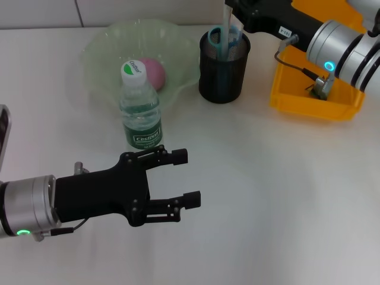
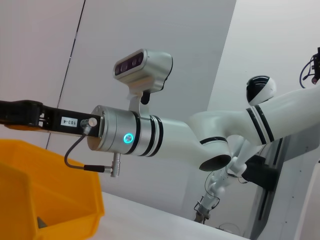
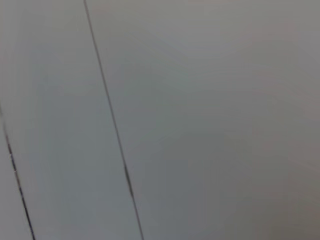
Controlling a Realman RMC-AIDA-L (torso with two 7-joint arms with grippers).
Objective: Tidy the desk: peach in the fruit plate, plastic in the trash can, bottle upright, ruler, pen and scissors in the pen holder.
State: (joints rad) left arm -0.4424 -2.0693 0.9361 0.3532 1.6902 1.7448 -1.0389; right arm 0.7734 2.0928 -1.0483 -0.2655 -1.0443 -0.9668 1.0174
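Note:
A pink peach (image 1: pixel 154 72) lies in the pale green fruit plate (image 1: pixel 101 50). In front of the plate the bottle (image 1: pixel 141 113) stands upright, with a white cap and a green label. The black mesh pen holder (image 1: pixel 222 68) holds teal scissors (image 1: pixel 217 40) and a pale blue ruler (image 1: pixel 226 27) that sticks straight up. My right gripper (image 1: pixel 236 7) is at the ruler's top end, above the holder. My left gripper (image 1: pixel 187 178) hovers open and empty over the table in front of the bottle. The pen is out of view, and the plastic lies in the yellow trash can.
The yellow trash can (image 1: pixel 297 107) stands right of the pen holder, under my right forearm (image 1: pixel 338 44). The left wrist view shows the trash can (image 2: pixel 55 195) and the right forearm (image 2: pixel 135 135) above it. Only a grey wall fills the right wrist view.

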